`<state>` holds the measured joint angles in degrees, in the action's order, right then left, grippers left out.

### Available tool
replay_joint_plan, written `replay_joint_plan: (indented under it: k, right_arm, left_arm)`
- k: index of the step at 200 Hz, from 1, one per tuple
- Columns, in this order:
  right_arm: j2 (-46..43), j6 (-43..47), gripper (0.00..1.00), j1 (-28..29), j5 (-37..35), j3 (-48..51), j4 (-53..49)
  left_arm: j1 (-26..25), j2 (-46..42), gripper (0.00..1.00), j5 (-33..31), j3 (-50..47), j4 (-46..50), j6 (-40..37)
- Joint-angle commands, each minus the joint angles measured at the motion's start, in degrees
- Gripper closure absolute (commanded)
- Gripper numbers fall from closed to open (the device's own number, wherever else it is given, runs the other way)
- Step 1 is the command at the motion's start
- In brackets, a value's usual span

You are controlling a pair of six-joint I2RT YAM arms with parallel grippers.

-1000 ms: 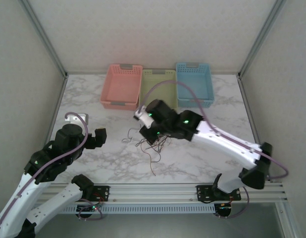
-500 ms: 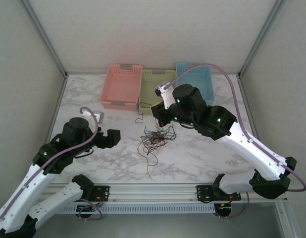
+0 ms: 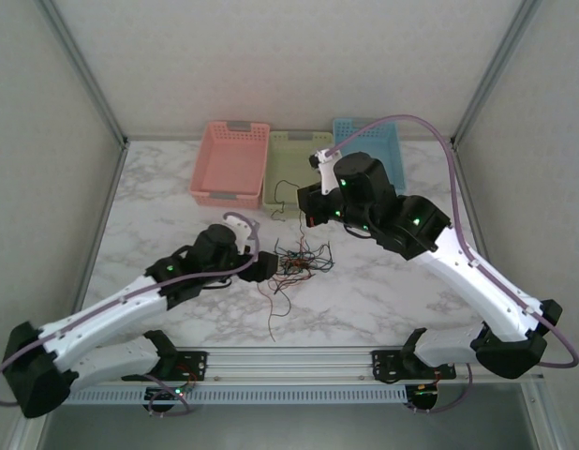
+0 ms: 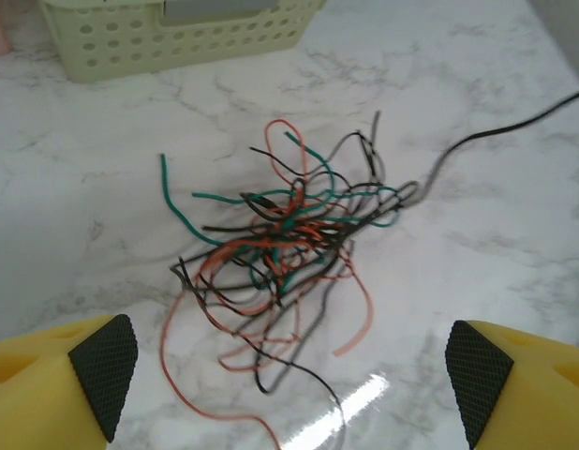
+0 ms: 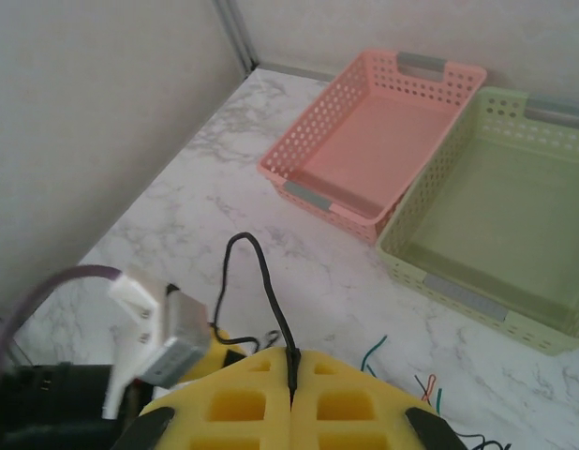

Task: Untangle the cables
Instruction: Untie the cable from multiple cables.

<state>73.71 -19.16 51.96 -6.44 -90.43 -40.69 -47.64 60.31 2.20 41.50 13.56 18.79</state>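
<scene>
**Top external.** You have the cables (image 3: 299, 261) in one knot on the tabletop (image 3: 402, 281), between the two arms and in front of the green basket (image 3: 291, 155). The left gripper (image 3: 263, 267) sits just beside the knot, on its left. The right gripper (image 3: 306, 208) is raised behind the knot, and a black cable (image 3: 274, 214) trails from it.

**Left wrist.** Your left gripper (image 4: 289, 370) stands wide and holds nothing, with the knot (image 4: 280, 234) lying ahead between its pads. Black, red-orange and teal strands cross many times. One black cable (image 4: 514, 122) runs off to the right.

**Right wrist.** Your right gripper (image 5: 291, 394) is closed, pinching the black cable (image 5: 257, 272), which loops up from the seam. Behind it are the pink basket (image 5: 308, 192) and the green basket (image 5: 458, 298); I see no cable in either.

**Progress (judgement).** Early: one black strand is partly drawn out, and the rest is yet to be separated.
</scene>
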Motion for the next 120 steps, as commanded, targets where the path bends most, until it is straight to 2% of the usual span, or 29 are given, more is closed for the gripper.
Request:
replay_joint_plan:
  k: [1, 19, 37, 74, 96, 120]
  right_arm:
    - [-1.8, -2.5, 1.0, -1.0, -1.0, 1.9, 1.9]
    - [-2.4, -2.7, 1.0, -1.4, -1.2, 2.2, 1.5]
    - [-3.1, -2.8, 1.0, -1.8, -2.1, 3.1, 1.1]
    - [-4.5, -3.1, 1.0, -2.0, -2.5, 4.6, 1.1]
    - [-5.5, -3.1, 1.0, -2.1, -3.2, 5.2, 1.3]
    - [-5.8, -2.6, 1.0, -2.0, -4.0, 5.2, 0.5]
  left_arm:
    - [-1.7, 5.8, 0.14, -2.6, 0.8, -10.0, -9.5]
    - [-2.0, 7.4, 0.13, 2.7, 0.1, -12.4, -14.0]
    - [-2.0, 7.4, 0.13, 4.8, -0.4, -13.4, -16.0]
    - [-1.1, 13.7, 0.15, 5.5, 2.8, -10.2, -18.1]
    - [-0.3, 20.0, 0.24, 8.9, 8.3, -3.7, -19.4]
    - [-0.3, 21.5, 0.26, 9.0, 8.6, -3.5, -20.1]
